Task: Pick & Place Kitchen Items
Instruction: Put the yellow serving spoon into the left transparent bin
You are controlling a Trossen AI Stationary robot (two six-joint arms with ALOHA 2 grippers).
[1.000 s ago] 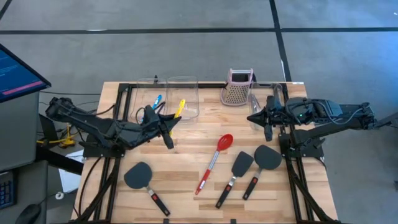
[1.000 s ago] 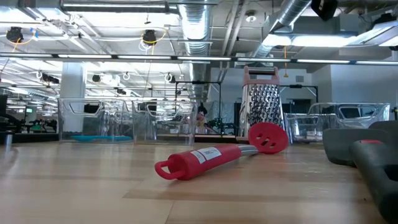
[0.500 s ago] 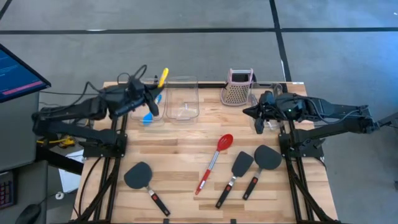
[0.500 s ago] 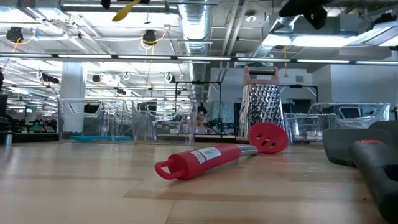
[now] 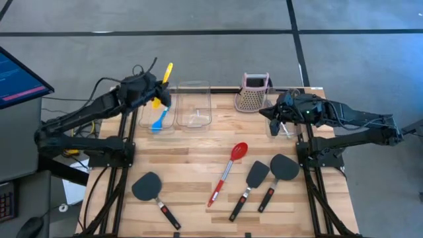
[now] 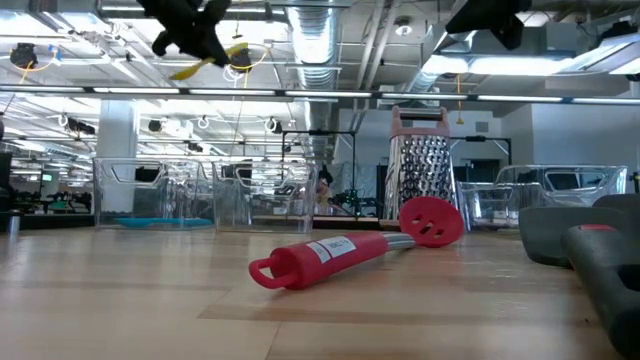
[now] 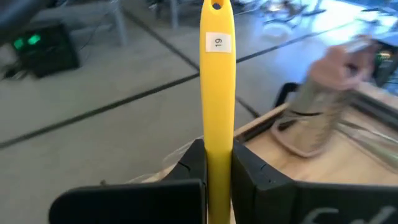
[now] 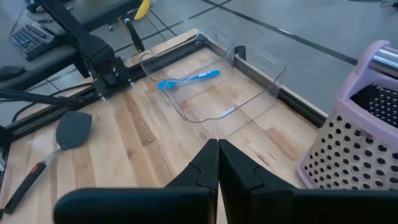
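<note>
High view: the left gripper point(image 5: 157, 92) pinches the yellow spoon point(image 5: 167, 71) by its smooth plastic handle above the clear bin point(image 5: 147, 106) at the table's point(image 5: 198, 149) far left corner, likely to drop it beside the blue spoon point(image 5: 159, 119). The right gripper point(image 5: 277, 114), fingers pressed together and empty, waits near the far right corner.

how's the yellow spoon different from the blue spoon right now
The yellow spoon is clamped in the left gripper, held up above the table's far left; the blue spoon lies loose in a clear bin, untouched. One is yellow, the other blue. Both are small spoons.
</note>
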